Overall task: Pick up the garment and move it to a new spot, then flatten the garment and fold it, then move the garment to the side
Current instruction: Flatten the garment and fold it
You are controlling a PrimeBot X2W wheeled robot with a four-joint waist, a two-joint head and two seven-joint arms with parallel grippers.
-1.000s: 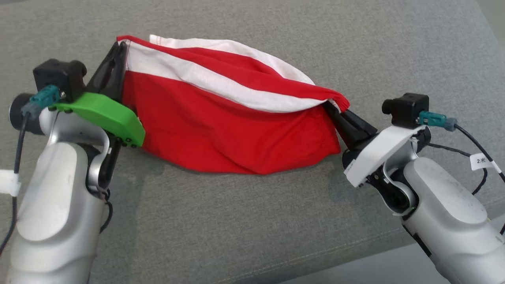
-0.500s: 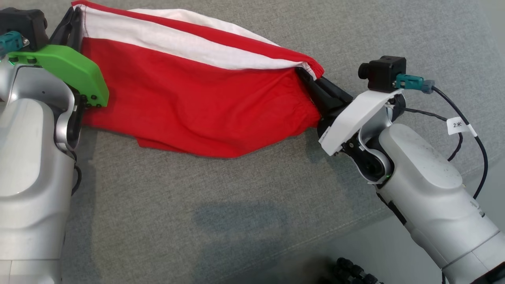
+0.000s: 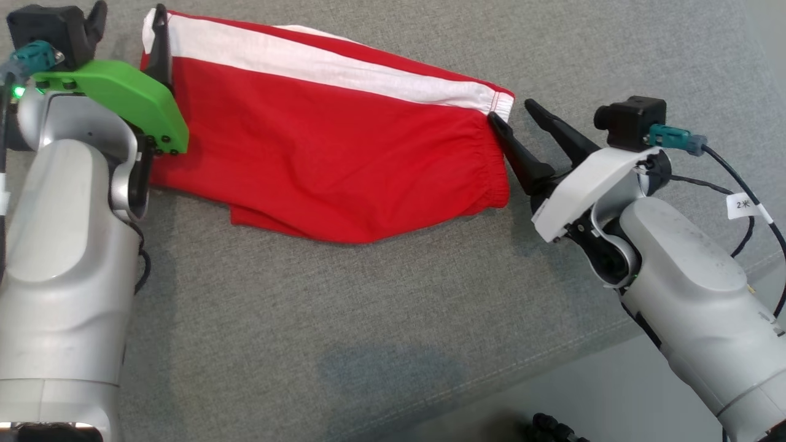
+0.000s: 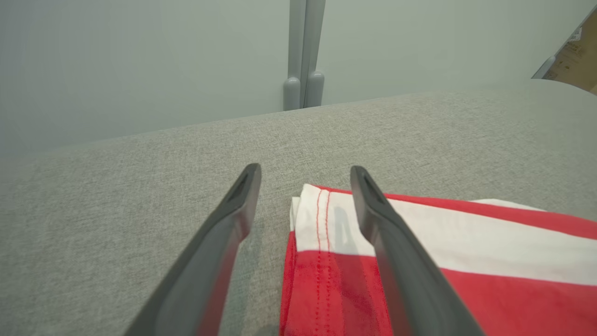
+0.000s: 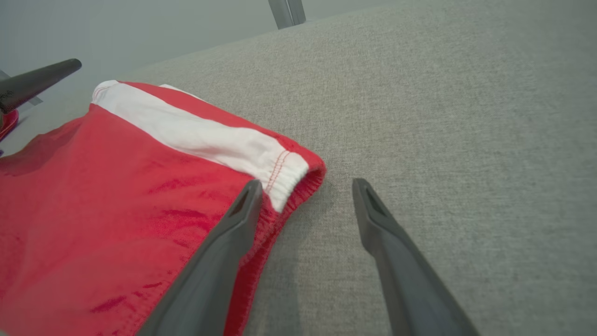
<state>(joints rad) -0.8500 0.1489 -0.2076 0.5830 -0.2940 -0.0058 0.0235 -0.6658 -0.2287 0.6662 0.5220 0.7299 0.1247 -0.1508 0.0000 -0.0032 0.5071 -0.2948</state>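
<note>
Red fabric shorts (image 3: 331, 153) with a white side stripe lie spread across a grey woven cushion (image 3: 368, 319), reaching almost from one arm to the other.

At the left end, the left tool (image 3: 128, 13) stands wide apart and holds nothing. One finger is over the stitched white hem corner (image 4: 310, 210) and the other is over bare cushion; whether it touches the cloth I cannot tell.

Across the middle, the shorts look mostly flat. A loose flap (image 3: 258, 218) pokes out along the near edge.

At the right end, the right tool (image 3: 509, 110) is also spread wide and empty. It straddles the gathered elastic waistband corner (image 5: 289, 172).

The cloth looks thin, light and limp, so it will likely sag and crease wherever it is unsupported, and it may drag on the rough weave. The doubled hem and the thick waistband seem the firmest places to pinch, one in each tool, keeping the fabric taut between them.
</note>
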